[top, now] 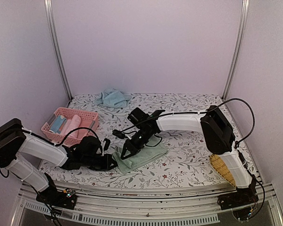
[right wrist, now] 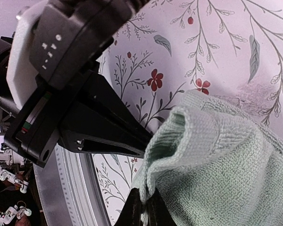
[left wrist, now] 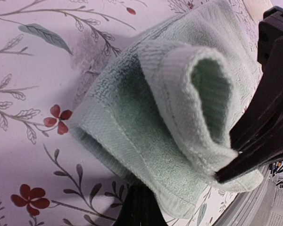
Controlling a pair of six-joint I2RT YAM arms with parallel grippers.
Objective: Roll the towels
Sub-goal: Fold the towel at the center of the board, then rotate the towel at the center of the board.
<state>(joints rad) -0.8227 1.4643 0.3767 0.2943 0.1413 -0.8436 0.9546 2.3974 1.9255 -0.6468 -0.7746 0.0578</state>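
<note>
At the table's [top: 193,162] near edge, my left pincer [top: 114,163] and right pincer [top: 126,153] each pinch the green towel's [top: 147,157] curled end. White marks [right wrist: 49,47] on the left's housing are unreadable.

The bench [top: 188,165] has a pale top printed with leafy twigs and small red flowers. On it lie a green towel [top: 141,157] near the front middle, partly folded over, a crumpled blue towel [top: 113,97] at the back, a pink basket [top: 80,112] on the left, and a woven straw mat [top: 222,168] at the front right.
</note>
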